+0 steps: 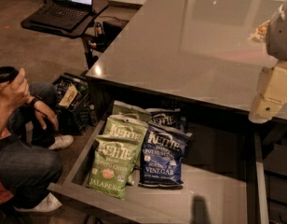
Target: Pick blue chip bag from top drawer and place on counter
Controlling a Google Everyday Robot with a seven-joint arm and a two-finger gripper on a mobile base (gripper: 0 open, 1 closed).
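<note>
The blue chip bag lies flat in the open top drawer, just left of the drawer's middle, with white Kettle and Vinegar lettering facing up. A second dark blue bag lies behind it, partly under the counter edge. The counter is a glossy dark grey top above and behind the drawer. My gripper, cream coloured, hangs at the right edge of the view over the counter's front right edge. It is well above and to the right of the blue bag and holds nothing that shows.
Three light green Jalapeno bags lie left of the blue bag. A person crouches at the left beside the drawer. A black crate and a laptop on a black stand are behind them.
</note>
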